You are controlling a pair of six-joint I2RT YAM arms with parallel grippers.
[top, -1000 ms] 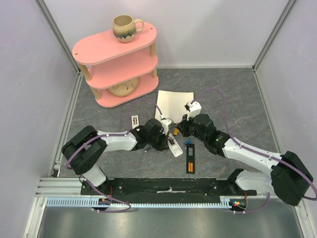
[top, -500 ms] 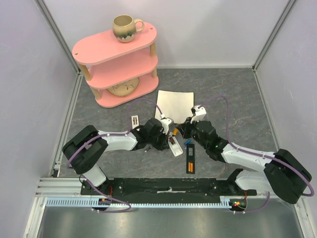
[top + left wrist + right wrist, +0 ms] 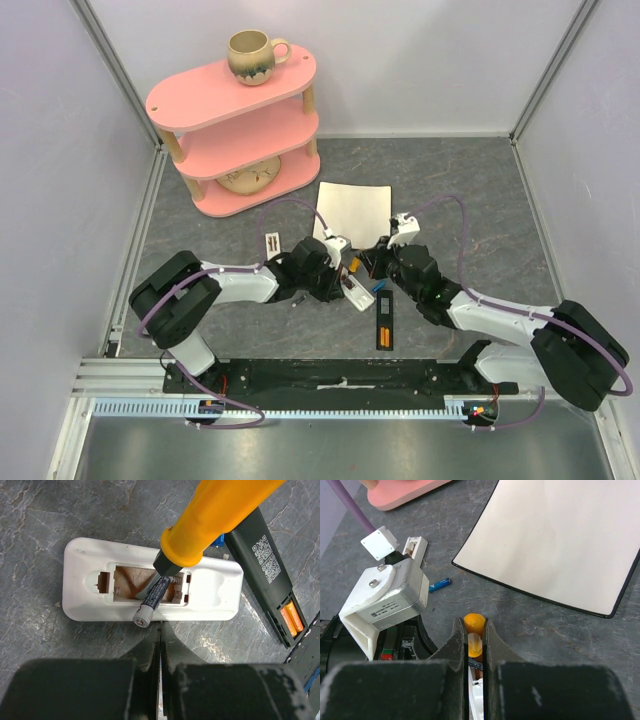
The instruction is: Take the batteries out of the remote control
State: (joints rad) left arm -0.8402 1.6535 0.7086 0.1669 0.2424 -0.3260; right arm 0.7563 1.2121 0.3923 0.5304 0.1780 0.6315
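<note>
The black rectangular remote [image 3: 260, 555] bears QR-code stickers, their small print unreadable; two orange cells [image 3: 291, 619] sit in its open bay. Mid-table, just far-left of it, lies the white plastic remote [image 3: 90, 595]. A dark-blue cylindrical battery [image 3: 151, 600] tilts up out of its bay beneath the orange-handled screwdriver [image 3: 215, 515]. The right gripper [image 3: 474, 625] pinches that handle. The left gripper [image 3: 160, 635] has its fingers pressed together.

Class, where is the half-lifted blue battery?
In the left wrist view, centre frame, the blue battery tilts out of the open compartment of the white remote, just under the tip of the orange screwdriver.
</note>
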